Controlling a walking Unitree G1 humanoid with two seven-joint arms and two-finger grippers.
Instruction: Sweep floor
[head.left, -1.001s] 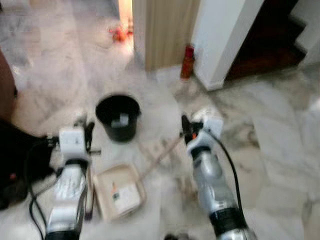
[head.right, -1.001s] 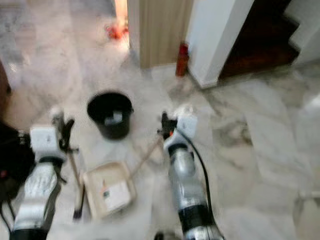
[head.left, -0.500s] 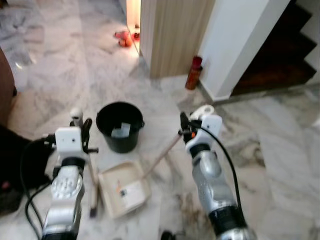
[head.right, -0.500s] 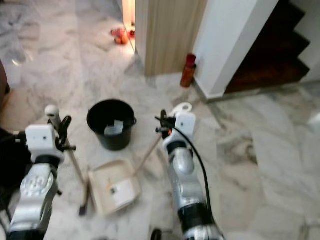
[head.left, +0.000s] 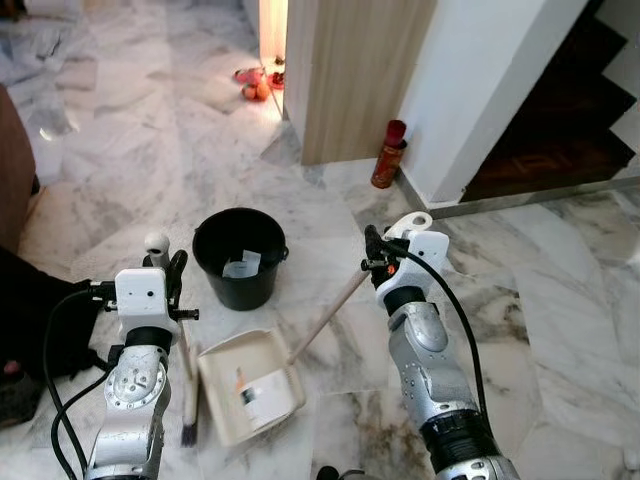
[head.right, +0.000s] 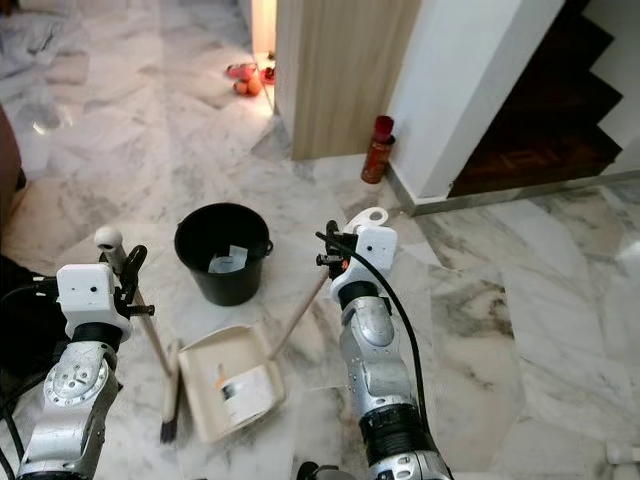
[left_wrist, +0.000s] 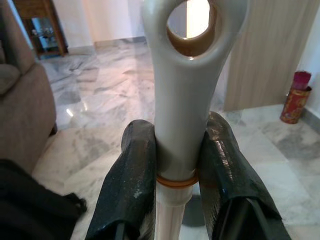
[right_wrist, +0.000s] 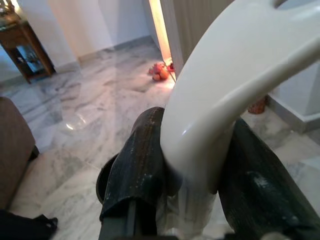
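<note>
My left gripper is shut on the grey top of a broom handle; the broom's stick runs down to its dark bristles on the marble floor. My right gripper is shut on the white curved handle of a cream dustpan, whose long stick slants down to the pan. The pan rests tilted on the floor between my arms, with a printed label stuck in it. A black bucket with a white scrap inside stands just beyond the pan.
A wooden panel and white wall corner rise ahead, with a red can at their foot. Dark stairs lie at the right. Orange items sit by a lit doorway. A dark bag and brown sofa edge are at my left.
The camera has tilted and steadied, so the blur is gone and the scene sits lower. Both grippers keep hold of their handles; broom and dustpan stay in much the same place.
</note>
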